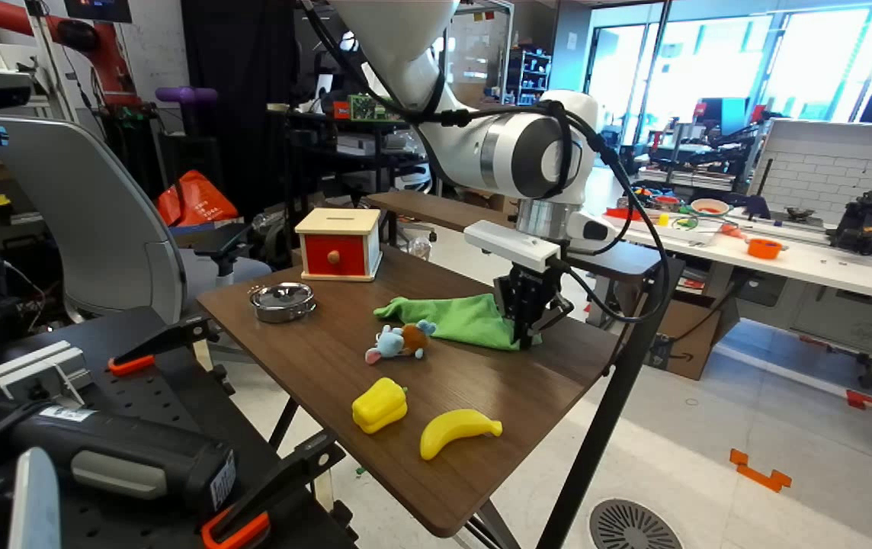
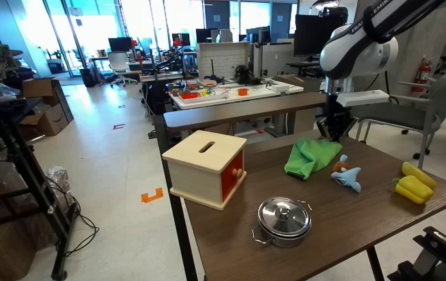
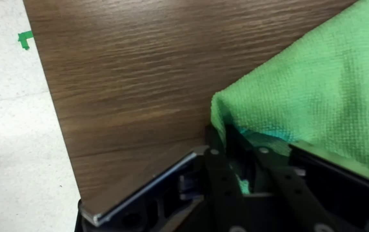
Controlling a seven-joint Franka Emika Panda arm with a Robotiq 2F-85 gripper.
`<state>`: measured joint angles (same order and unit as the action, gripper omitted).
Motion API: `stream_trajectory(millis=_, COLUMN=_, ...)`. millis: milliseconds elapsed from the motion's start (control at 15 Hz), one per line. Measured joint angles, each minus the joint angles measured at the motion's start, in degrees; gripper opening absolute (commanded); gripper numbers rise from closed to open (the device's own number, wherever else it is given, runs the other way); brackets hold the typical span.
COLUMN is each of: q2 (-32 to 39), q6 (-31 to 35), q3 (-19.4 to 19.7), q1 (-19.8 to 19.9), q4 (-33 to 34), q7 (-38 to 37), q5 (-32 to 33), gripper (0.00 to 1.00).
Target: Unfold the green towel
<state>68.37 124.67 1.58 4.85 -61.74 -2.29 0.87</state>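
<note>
My gripper points down onto one end of the green towel, its fingertips pinched together with a narrow fold of cloth caught between them. In the wrist view that fold comes up from my grasp to a soft corner, and from there the cloth spreads away toward the right edge; the lower part of the fold is hidden by my own dark linkage. In both exterior views my white arm reaches down to it from above.

The towel lies on the brown wood-grain table, creased and folded over on itself. In an exterior view a dark strip shows along the end well apart from my hold.

Just beside the towel lies a plush toy, light blue and brown-orange; I can't make out whether the two touch. Past it, a yellow bell pepper and a yellow banana lie near each other. Toward the opposite end of the table stands a red-fronted wooden box, and near it a small steel pot with its lid on. Beyond the table edge, my wrist view catches pale floor and a green tape mark.
</note>
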Motion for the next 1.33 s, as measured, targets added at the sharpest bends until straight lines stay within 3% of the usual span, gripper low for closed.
stream_trajectory(millis=533, q2=-2.49, q6=0.50, q3=-0.33, q1=-0.47, q4=-0.58, q7=0.12, q5=0.00, gripper=0.01)
stream_trajectory(millis=867, q2=-10.60, q6=0.59, q3=-0.43, q1=-2.55, q4=-7.96, q7=2.05, q5=0.35, gripper=0.01)
stream_trajectory(millis=1333, q2=-17.30, q6=0.28, q3=-1.15, q1=-9.52, q4=-19.73, q7=5.28, q5=5.93, gripper=0.01)
